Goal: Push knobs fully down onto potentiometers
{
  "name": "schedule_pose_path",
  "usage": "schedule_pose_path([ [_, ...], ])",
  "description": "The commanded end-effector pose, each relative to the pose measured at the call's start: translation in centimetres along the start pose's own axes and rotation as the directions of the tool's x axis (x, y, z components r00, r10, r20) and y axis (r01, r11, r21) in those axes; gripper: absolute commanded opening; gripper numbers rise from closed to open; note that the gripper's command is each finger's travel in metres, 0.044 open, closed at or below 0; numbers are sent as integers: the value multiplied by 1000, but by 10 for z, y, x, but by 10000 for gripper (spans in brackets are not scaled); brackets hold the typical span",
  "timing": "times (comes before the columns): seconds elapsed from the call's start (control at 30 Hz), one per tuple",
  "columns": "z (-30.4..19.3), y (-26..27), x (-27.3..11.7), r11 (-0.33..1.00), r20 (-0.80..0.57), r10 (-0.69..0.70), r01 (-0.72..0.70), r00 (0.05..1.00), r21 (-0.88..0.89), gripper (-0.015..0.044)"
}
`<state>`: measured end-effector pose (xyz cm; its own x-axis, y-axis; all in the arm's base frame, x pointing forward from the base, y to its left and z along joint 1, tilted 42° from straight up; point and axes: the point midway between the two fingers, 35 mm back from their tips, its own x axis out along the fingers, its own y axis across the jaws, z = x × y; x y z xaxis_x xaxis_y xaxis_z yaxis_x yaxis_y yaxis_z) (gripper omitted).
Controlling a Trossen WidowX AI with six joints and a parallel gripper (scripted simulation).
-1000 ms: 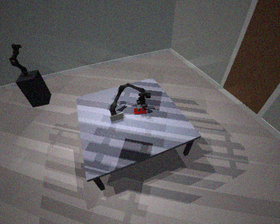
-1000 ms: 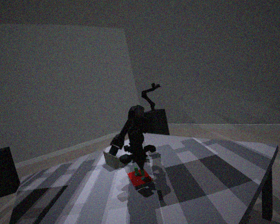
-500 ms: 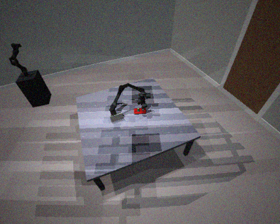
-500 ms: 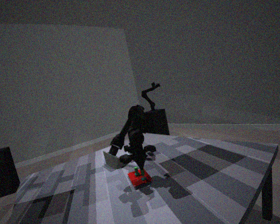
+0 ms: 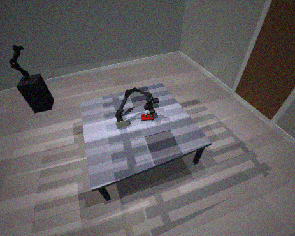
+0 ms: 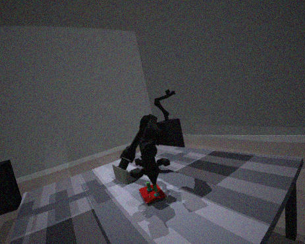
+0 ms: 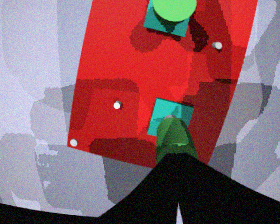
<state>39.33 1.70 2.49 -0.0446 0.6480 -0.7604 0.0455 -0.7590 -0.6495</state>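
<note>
A: Two green cylindrical knobs (image 6: 148,186) (image 7: 174,9), red rectangular board (image 5: 147,117) (image 6: 147,196) (image 7: 135,65) on worktop (image 5: 99,149) (image 6: 233,200) (image 7: 25,90). Black hand (image 5: 151,112) (image 6: 154,183) (image 7: 175,163) shut, empty, over nearer knob (image 6: 155,188) (image 7: 173,137).
B: Risk?
A: Off-ctr push, prob. tilts knob, snaps pot (image 7: 172,107) loose.
B: Other?
A: Leans w/o support; cam can't confirm seating.

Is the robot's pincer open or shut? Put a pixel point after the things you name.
Shut. The black two-fingered pincer (image 5: 152,113) (image 6: 154,183) (image 7: 175,163) has its fingertips together, right by a green round knob (image 7: 172,135).
</note>
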Motion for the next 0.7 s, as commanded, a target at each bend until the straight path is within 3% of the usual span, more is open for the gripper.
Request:
schedule_pose_path([
  [0.0, -2, -4, 20, 1000, 23, -11, 12, 1000, -16, 0],
  [0.67, -2, -4, 24, 1000, 23, -12, 12, 1000, -16, 0],
])
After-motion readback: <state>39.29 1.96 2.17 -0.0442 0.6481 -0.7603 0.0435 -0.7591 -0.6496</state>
